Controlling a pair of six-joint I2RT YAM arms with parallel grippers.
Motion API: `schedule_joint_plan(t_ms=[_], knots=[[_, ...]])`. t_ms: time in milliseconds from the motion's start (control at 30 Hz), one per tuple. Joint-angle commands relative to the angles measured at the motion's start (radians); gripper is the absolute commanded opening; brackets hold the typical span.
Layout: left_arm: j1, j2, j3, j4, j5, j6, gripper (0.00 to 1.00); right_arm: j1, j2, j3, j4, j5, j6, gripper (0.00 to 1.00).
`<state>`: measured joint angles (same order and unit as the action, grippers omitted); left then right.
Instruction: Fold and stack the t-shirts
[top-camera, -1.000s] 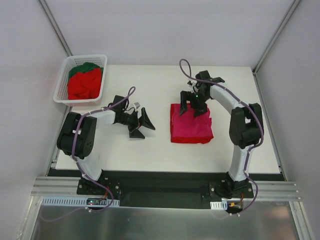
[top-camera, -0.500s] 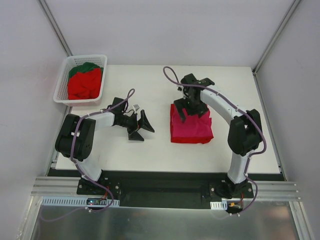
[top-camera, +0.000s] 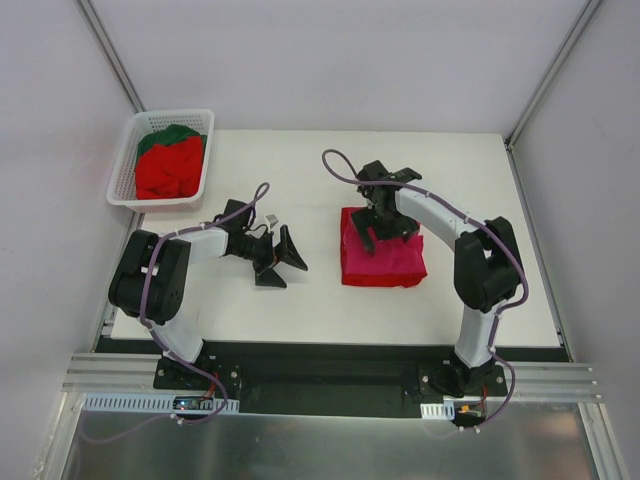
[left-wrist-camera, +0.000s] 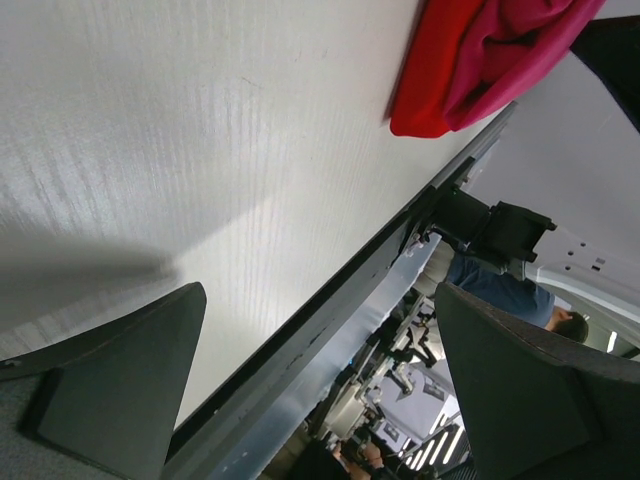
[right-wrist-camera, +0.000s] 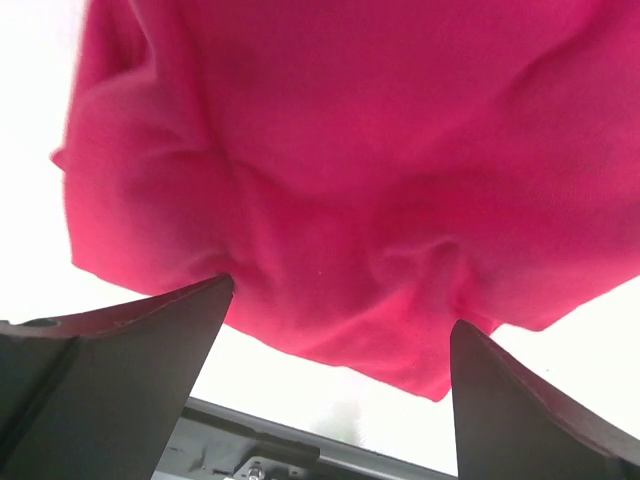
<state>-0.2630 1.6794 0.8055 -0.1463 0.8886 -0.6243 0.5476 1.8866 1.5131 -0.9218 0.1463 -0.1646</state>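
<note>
Overhead, a white table (top-camera: 300, 180) fills the floor of a booth closed in by pale grey walls (top-camera: 320, 60), with slanting metal frame posts (top-camera: 110, 55) at the far corners and a metal rail (top-camera: 330, 380) along the near edge, where the two arm bases are bolted. A white lattice basket (top-camera: 121, 165) sits at the far left corner of the table. It holds crumpled red t-shirts (top-camera: 168, 170) with a dark green t-shirt (top-camera: 168, 135) at its far end.

Right of centre lies a folded magenta t-shirt (top-camera: 385, 262), roughly square, on top of a folded red t-shirt (top-camera: 380, 283) whose edge shows along the near side. The left wrist view confirms the layering, red (left-wrist-camera: 425, 90) beneath magenta (left-wrist-camera: 500, 30).

The left pincer (top-camera: 281, 262) is spread to its full width and holds nothing. It hangs low over bare table left of the stack, apart from it, and its own view shows mostly the white surface (left-wrist-camera: 200, 150), with the near rail and a corner of the stack.

The right pincer (top-camera: 388, 230) is likewise spread wide and grips nothing. It points down over the far part of the magenta t-shirt (right-wrist-camera: 350, 180), which fills its wrist view. Whether its fingertips (right-wrist-camera: 110, 370) touch the cloth cannot be told.
</note>
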Motion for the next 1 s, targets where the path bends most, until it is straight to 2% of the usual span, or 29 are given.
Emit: schedule_joint_plan(t_ms=[0,200,633,967], knots=[[-0.010,-0.047,-0.012,-0.016,0.021,0.034,0.99,-0.002,0.000,0.094,-0.002,0.030,0.019,0.96],[-0.012,-0.043,-0.017,-0.018,0.021,0.038,0.99,-0.012,0.058,0.127,0.004,0.009,0.031,0.96],[-0.010,-0.047,-0.035,-0.025,0.021,0.047,0.99,-0.041,0.129,-0.010,0.092,-0.106,0.066,0.96],[-0.010,-0.021,-0.012,-0.026,0.039,0.057,0.99,-0.170,-0.055,-0.230,0.072,-0.077,0.059,0.96]])
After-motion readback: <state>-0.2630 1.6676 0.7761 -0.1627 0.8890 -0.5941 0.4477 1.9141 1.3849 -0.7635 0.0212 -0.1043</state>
